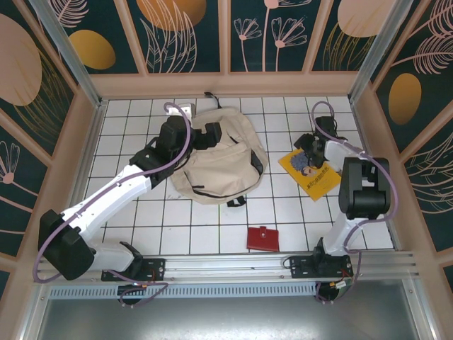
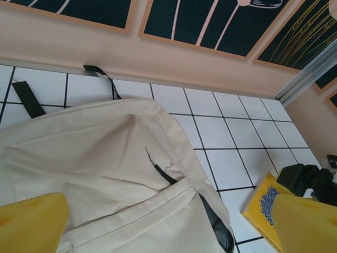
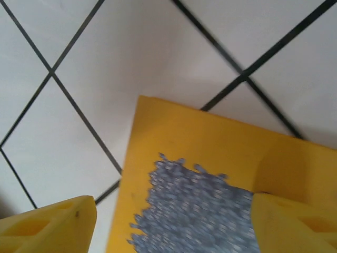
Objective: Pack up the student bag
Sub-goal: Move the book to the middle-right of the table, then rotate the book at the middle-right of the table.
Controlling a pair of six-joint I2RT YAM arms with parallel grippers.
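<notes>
Bag: lies flat on the tiled surface, rear centre, just left of the middle. Beige fabric, slack and creased. One black strap trails onto the tiles behind it. A dark strip runs along the bag's right edge; whether this is an opening cannot be told. Contents cannot be seen from any view.

Book: yellow cover, lying flat on the surface to the right of the bag, apart from it. Outside the bag.

Wallet: red, on the surface near the front edge, well apart from the bag. Outside the bag.

Left end effector: over the bag's rear upper part, jaws wide. In the wrist view both yellow fingers stand far apart with bag fabric showing between them; nothing is gripped.

Right end effector: over the book's far corner, jaws wide. In the wrist view one finger is over the cover and the other is over bare tile beside the book's edge. Contact with the cover cannot be told. Nothing held.
</notes>
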